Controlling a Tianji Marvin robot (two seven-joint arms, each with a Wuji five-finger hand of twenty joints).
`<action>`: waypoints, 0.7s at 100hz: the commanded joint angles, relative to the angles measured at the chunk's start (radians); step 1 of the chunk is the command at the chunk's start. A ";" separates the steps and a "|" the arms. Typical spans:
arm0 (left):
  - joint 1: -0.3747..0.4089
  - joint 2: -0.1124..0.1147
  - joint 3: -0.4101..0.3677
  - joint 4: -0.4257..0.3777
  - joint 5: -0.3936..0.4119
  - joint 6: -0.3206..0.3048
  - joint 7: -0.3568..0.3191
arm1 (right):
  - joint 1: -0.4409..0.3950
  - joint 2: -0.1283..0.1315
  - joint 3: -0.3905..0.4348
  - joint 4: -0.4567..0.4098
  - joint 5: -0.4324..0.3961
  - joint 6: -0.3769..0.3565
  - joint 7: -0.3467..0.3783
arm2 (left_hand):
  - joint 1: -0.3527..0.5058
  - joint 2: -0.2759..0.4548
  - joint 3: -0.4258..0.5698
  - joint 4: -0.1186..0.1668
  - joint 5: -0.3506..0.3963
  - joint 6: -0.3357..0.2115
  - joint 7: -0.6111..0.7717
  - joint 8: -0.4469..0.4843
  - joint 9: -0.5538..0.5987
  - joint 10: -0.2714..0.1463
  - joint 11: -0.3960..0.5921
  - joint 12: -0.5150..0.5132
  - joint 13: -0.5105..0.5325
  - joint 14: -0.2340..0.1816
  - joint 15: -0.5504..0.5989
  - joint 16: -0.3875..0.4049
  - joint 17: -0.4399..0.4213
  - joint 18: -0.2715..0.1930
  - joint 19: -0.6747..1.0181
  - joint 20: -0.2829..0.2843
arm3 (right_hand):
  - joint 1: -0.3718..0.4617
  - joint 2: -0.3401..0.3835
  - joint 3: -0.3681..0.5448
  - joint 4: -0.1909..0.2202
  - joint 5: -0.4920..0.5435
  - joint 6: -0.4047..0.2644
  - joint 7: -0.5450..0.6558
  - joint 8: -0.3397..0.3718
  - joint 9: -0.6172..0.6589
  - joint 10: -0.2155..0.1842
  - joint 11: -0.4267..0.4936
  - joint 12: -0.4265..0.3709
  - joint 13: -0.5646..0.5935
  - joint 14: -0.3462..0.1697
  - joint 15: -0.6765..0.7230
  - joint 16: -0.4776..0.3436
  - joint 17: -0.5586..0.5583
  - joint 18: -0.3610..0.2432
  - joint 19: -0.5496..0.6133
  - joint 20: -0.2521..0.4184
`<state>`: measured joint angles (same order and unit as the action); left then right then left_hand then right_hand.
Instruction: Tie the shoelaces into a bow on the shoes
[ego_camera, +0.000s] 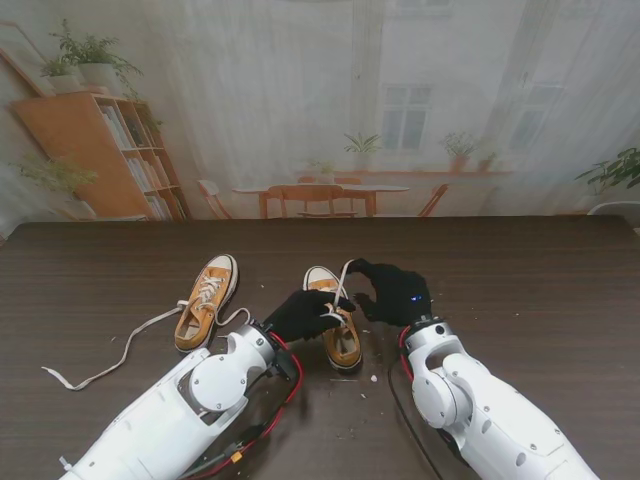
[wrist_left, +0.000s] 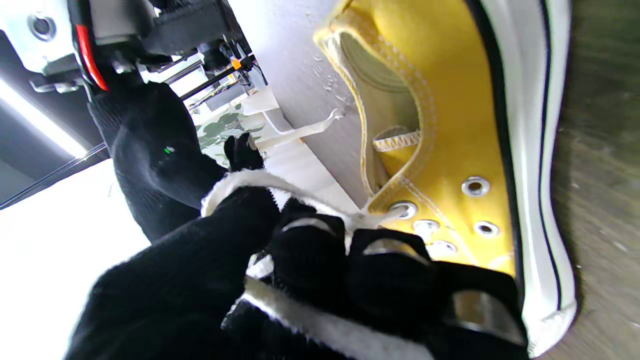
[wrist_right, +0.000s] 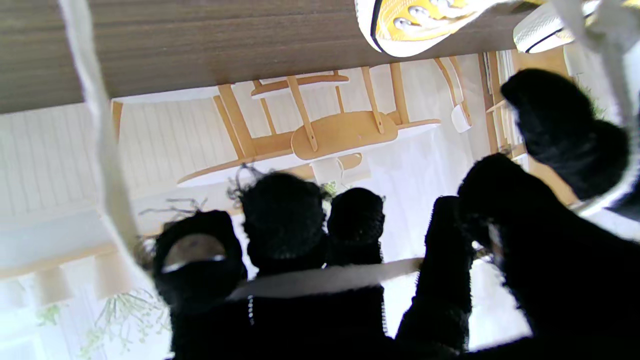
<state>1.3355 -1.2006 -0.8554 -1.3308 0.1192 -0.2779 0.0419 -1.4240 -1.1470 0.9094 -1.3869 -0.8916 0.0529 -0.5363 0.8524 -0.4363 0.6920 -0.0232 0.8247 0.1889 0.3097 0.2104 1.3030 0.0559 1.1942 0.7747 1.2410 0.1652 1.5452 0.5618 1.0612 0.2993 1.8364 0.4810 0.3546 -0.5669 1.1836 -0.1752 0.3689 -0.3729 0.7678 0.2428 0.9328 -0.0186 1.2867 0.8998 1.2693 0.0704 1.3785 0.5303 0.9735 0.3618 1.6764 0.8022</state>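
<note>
A yellow low-top shoe (ego_camera: 343, 343) with a white toe cap lies in the middle of the dark table, toe away from me. Both black-gloved hands are on its white shoelace (ego_camera: 345, 272). My left hand (ego_camera: 305, 313) is closed over the eyelets, with the shoelace (wrist_left: 240, 181) wrapped round its fingers (wrist_left: 310, 255) beside the yellow shoe (wrist_left: 450, 125). My right hand (ego_camera: 395, 292) is to the shoe's right and lifts a strand. In the right wrist view the shoelace (wrist_right: 320, 280) runs across the curled fingers (wrist_right: 282, 220), and another strand (wrist_right: 100, 150) hangs taut.
A second yellow shoe (ego_camera: 207, 298) lies to the left with its loose lace (ego_camera: 110, 360) trailing towards the table's left front. Small white crumbs (ego_camera: 372, 378) lie near the middle shoe's heel. Red and black cables (ego_camera: 285, 395) hang under my left wrist.
</note>
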 joint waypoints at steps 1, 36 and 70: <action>0.006 0.006 -0.001 -0.012 0.006 -0.002 -0.022 | 0.013 -0.018 -0.004 0.010 0.009 0.010 -0.001 | -0.002 -0.021 -0.003 -0.016 -0.009 -0.072 0.014 0.018 0.029 0.017 -0.006 -0.009 0.030 0.018 0.013 -0.016 0.011 -0.058 0.190 -0.013 | -0.021 0.008 -0.031 0.028 0.009 0.022 -0.021 0.023 0.031 -0.026 0.039 0.023 0.044 -0.018 0.060 0.024 0.041 0.017 0.067 -0.016; 0.006 0.007 0.008 -0.011 0.000 -0.008 -0.033 | 0.061 -0.066 -0.041 0.084 0.120 0.020 -0.066 | -0.004 -0.006 -0.007 -0.012 -0.013 -0.062 0.000 0.004 0.028 0.013 -0.006 -0.008 0.030 0.016 0.012 -0.016 0.012 -0.059 0.190 -0.013 | -0.101 -0.089 -0.084 -0.004 0.155 0.080 -0.037 0.035 0.221 -0.054 0.081 0.052 0.045 -0.110 0.271 0.170 0.195 -0.035 0.235 -0.047; 0.004 0.010 0.023 -0.010 0.001 -0.008 -0.046 | 0.074 -0.091 -0.057 0.114 0.189 0.006 -0.083 | -0.006 0.001 -0.012 -0.010 -0.003 -0.052 -0.020 -0.011 0.028 0.013 -0.006 -0.008 0.031 0.015 0.012 -0.016 0.012 -0.064 0.191 -0.013 | -0.195 -0.117 -0.096 -0.027 0.296 0.143 -0.072 0.020 0.368 -0.073 0.091 0.066 0.046 -0.160 0.381 0.275 0.216 -0.122 0.389 0.004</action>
<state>1.3379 -1.1919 -0.8372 -1.3332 0.1185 -0.2851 0.0187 -1.3522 -1.2317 0.8515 -1.2709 -0.7127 0.0635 -0.6311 0.8525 -0.4350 0.6920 -0.0232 0.8121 0.1898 0.2957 0.2104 1.3030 0.0560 1.1943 0.7747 1.2410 0.1652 1.5452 0.5618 1.0610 0.2994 1.8369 0.4804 0.2106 -0.6744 1.1239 -0.1762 0.6583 -0.2965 0.7417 0.2647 1.2327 -0.0803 1.3406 0.9482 1.2924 -0.0433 1.6738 0.7799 1.1527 0.2744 1.7967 0.7886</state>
